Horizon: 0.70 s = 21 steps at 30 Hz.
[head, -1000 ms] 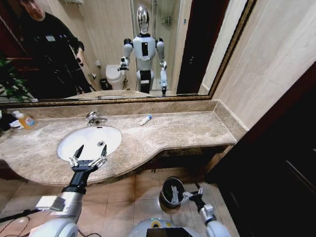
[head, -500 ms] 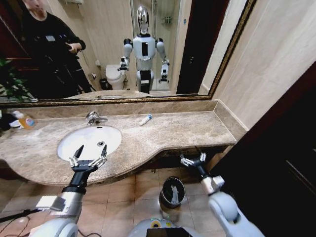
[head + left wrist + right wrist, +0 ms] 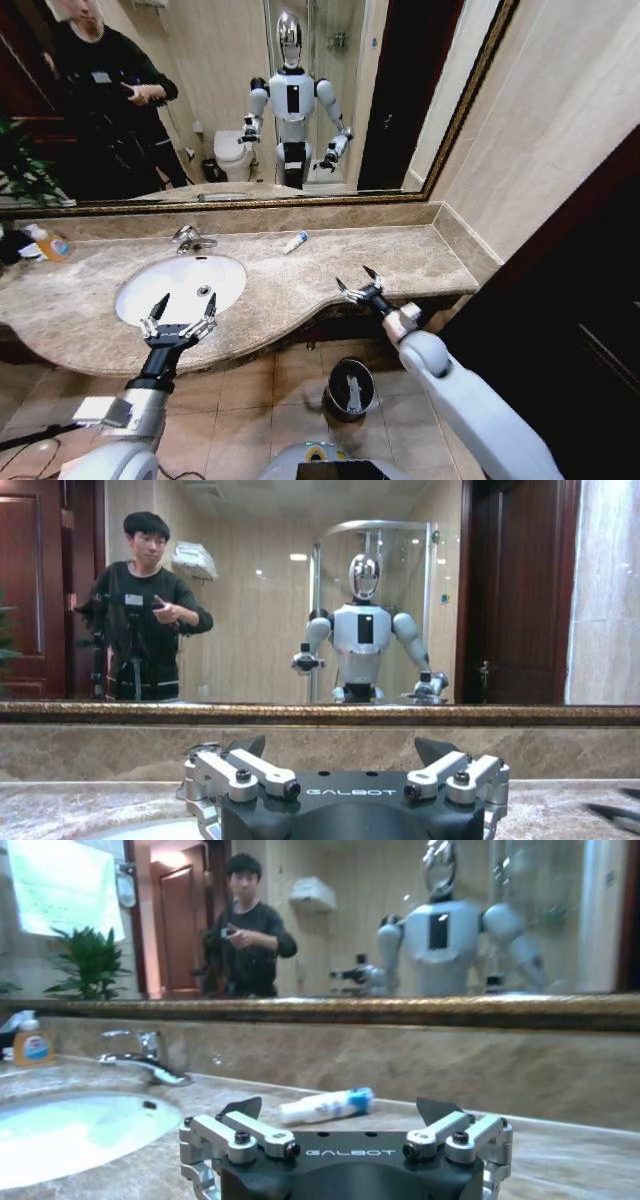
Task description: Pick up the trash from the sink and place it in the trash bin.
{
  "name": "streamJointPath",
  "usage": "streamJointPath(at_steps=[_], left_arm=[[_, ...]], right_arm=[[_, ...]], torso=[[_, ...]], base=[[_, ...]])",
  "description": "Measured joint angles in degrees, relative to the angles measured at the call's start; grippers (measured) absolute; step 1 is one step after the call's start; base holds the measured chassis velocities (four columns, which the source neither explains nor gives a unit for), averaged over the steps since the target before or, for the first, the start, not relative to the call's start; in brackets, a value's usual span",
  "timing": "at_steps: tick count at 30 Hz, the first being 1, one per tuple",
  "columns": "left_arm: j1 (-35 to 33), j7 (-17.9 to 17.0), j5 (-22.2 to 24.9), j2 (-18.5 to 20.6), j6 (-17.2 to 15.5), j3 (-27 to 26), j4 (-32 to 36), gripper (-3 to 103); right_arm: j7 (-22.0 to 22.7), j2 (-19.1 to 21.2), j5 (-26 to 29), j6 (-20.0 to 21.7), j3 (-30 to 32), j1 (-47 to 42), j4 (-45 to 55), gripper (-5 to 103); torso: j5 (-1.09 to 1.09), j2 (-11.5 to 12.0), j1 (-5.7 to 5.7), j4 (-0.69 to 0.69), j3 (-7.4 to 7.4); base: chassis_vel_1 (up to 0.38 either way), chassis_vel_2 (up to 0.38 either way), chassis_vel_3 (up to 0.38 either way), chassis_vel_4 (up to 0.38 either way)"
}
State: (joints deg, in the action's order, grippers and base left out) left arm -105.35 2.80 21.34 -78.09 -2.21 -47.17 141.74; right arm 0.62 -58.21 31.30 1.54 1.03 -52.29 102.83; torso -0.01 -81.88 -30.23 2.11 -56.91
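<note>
Bathroom, beige marble counter [image 3: 400, 255] under wide mirror. Sink [image 3: 160, 290] basin looks empty. One white tube with blue marks [image 3: 295, 242] left on counter to the right of basin. Trash bin [image 3: 350, 388] on floor, white item inside. Left gripper [image 3: 180, 322] spread open at sink's front rim; right gripper [image 3: 358, 285] open, empty, above counter edge.
</note>
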Motion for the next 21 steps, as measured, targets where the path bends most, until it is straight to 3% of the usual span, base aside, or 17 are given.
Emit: streamJointPath(at_steps=[6,8,11,13,19,21], left_arm=[[0.0,-0.02,0.0,-0.01,0.0,0.0,0.0,100],[0.0,-0.01,0.0,0.0,0.0,0.0,0.0,100],[0.0,0.0,0.0,0.0,0.0,0.01,0.0,100],[0.01,0.01,0.0,0.0,0.0,0.01,0.0,100],[0.0,0.0,0.0,0.0,0.0,0.01,0.0,100],[0.0,0.0,0.0,-0.01,0.0,0.0,0.0,100]], right_arm=[[3.07,-5.35,4.1,3.46,-9.11,11.85,-6.96,100],[3.07,-5.81,4.11,3.48,-9.62,12.62,-7.67,100],[3.42,-10.38,3.92,2.69,-13.21,18.43,-15.6,100],[3.51,-11.13,3.85,2.48,-13.61,19.21,-16.88,100],[4.3,-21.12,0.53,0.36,-15.04,26.2,-30.12,100],[4.52,-22.29,0.02,0.18,-15.02,27.0,-31.7,100]], torso=[[0.0,0.0,0.0,0.01,0.0],[-0.01,0.0,0.0,0.0,0.0],[-0.01,0.0,0.0,-0.01,0.0],[0.0,0.0,0.0,0.0,0.0],[-0.01,0.0,0.0,0.0,0.0],[-0.02,0.0,0.0,0.01,0.01]], base=[[0.0,0.0,0.0,0.0],[0.0,0.0,0.0,0.0],[0.0,0.0,0.0,0.0],[0.0,0.0,0.0,0.0],[0.0,0.0,0.0,0.0],[0.0,0.0,0.0,0.0]])
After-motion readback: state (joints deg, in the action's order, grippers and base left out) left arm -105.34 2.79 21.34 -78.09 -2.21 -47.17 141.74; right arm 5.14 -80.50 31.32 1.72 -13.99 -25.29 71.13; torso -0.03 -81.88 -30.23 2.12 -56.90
